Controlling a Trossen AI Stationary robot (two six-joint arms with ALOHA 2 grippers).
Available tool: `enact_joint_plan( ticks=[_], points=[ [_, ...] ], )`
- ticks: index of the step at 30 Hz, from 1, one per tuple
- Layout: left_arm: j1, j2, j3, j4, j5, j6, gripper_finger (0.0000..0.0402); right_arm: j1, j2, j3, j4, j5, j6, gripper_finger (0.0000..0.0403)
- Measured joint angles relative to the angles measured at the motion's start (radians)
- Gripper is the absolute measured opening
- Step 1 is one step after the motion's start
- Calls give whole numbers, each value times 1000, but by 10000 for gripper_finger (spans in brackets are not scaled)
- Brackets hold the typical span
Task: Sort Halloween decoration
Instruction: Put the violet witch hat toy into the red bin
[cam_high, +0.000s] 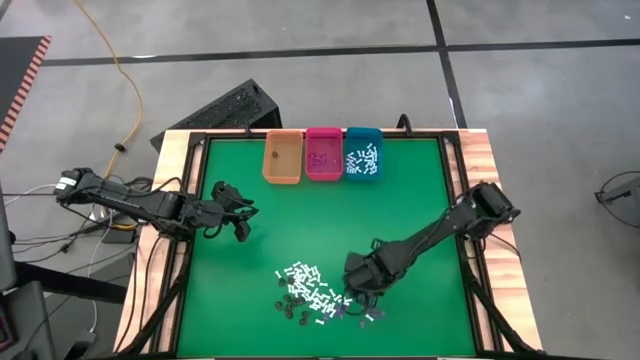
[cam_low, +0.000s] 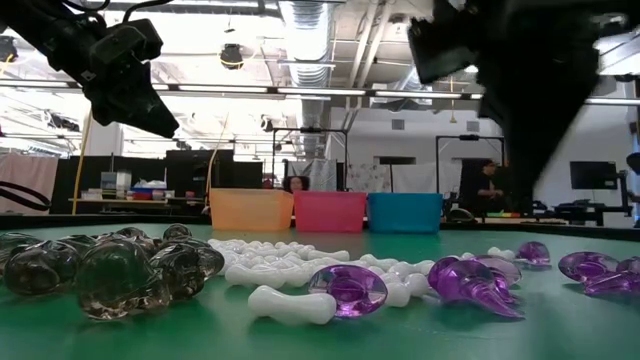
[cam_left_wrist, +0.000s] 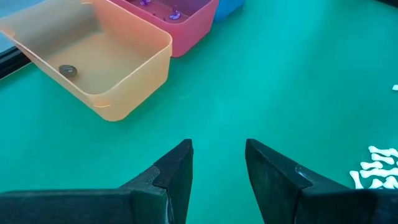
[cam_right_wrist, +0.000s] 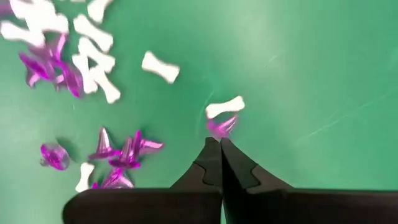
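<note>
1. The right gripper (cam_right_wrist: 219, 144) is down at the near edge of the decoration pile (cam_high: 308, 292), at the pile's right side on the green table mat (cam_high: 420, 200). Its two dark fingers (cam_right_wrist: 236, 168) are pressed tip to tip with no gap between them.
2. Just beyond those closed tips lies a purple piece (cam_right_wrist: 221, 127), with a white bone-shaped piece (cam_right_wrist: 224, 107) touching it on its far side. The purple piece is not pinched between the tips but merely lies in front of them.
3. The left gripper (cam_left_wrist: 217, 152) hangs above bare mat well to the left of the pile, its fingers (cam_left_wrist: 177, 168) parted with an open gap and nothing between them.
4. The unsorted decorations lie in one loose heap toward the near middle of the mat: white bones, purple bits (cam_right_wrist: 124, 152) and dark smoky pieces (cam_low: 110, 270) (the dark ones sit on the heap's left side in the low view).
5. Three bins stand side by side at the far edge of the mat. The orange bin (cam_high: 282, 158) holds one dark piece (cam_left_wrist: 68, 71), the pink bin (cam_high: 323, 154) holds purple bits, and the teal bin (cam_high: 362, 153) holds white bones.
6. A person (cam_low: 490, 185) stands in the room behind the table.
</note>
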Motion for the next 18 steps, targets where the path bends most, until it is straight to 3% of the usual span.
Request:
enact_joint_plan(
  ticks=[6, 12, 18],
  points=[
    [0, 0, 0, 0, -4, 0, 138, -80, -50, 4, -7, -21, -149, 30],
    [0, 0, 0, 0, 8, -1, 138, -40, -53, 2, -1, -79, -269, 110],
    [0, 0, 0, 1, 2, -3, 138, 10, -53, -86, 101, -11, -277, 197]
  ],
)
